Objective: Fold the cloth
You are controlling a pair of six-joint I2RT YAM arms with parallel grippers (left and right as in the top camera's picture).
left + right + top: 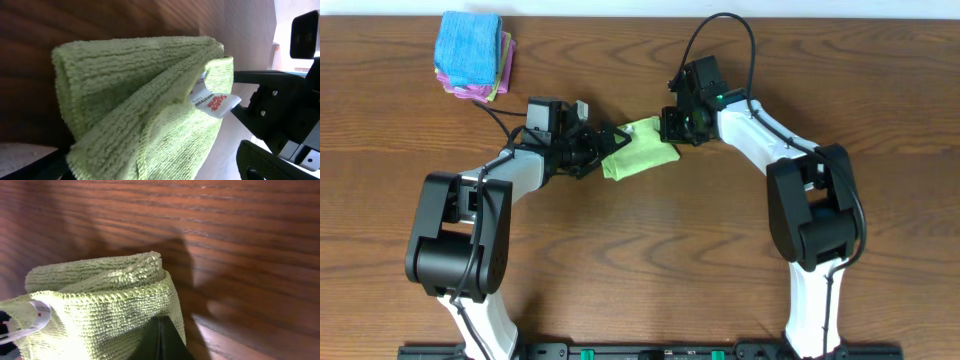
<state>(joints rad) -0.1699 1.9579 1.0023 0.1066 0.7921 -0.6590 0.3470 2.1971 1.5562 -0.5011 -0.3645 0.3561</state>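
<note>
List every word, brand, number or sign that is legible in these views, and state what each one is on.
"Scotch-Brite": red print, as best it reads, on the white tag sewn into the lime-green cloth, left wrist view.
Small grey print on that tag, above the brand: too blurred to read.
Right wrist view: only a curled edge of the tag shows, with no legible text.
Overhead view: nothing readable.

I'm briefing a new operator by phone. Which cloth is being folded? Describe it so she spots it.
On the wooden table, look mid-table, between the left pincer and the right pincer. There is the cloth, a bunched lime-green towel with a white tag; the other cloths sit stacked at the far left corner, blue on top.
</note>
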